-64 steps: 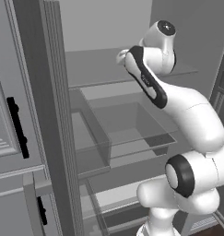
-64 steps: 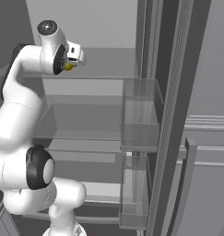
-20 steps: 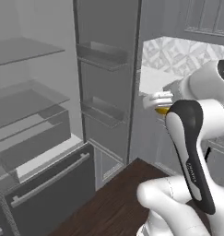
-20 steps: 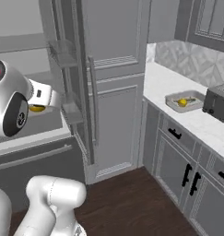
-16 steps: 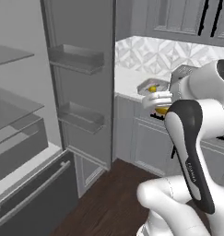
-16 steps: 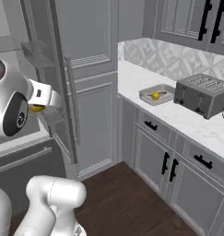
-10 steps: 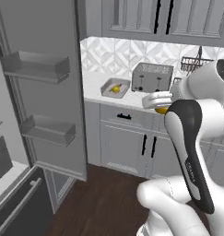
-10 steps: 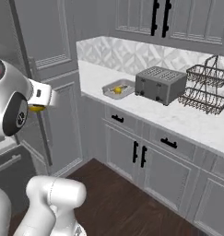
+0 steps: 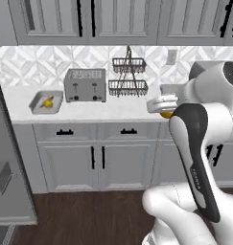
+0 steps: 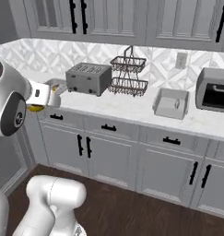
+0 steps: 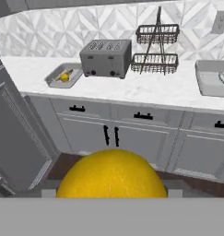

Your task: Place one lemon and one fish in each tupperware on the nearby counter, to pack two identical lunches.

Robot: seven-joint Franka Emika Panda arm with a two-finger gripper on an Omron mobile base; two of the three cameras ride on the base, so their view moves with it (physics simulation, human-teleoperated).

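The hand [image 9: 166,109] grips a round bright-yellow lemon [image 11: 112,174], held off the front edge of the white marble-look surface [image 10: 132,109]. A shallow light-grey tupperware tray [image 9: 46,102] at nine o'clock holds another lemon [image 9: 49,103]; a second tray [image 10: 170,104] lies at three o'clock. Bare surface runs before the wire baskets [image 10: 128,73].

counter [image 10: 132,108] | on it: two tupperware [image 9: 46,102] [image 10: 171,103], toaster [image 9: 85,85], wire baskets [image 10: 129,73], toaster oven [image 10: 215,96]
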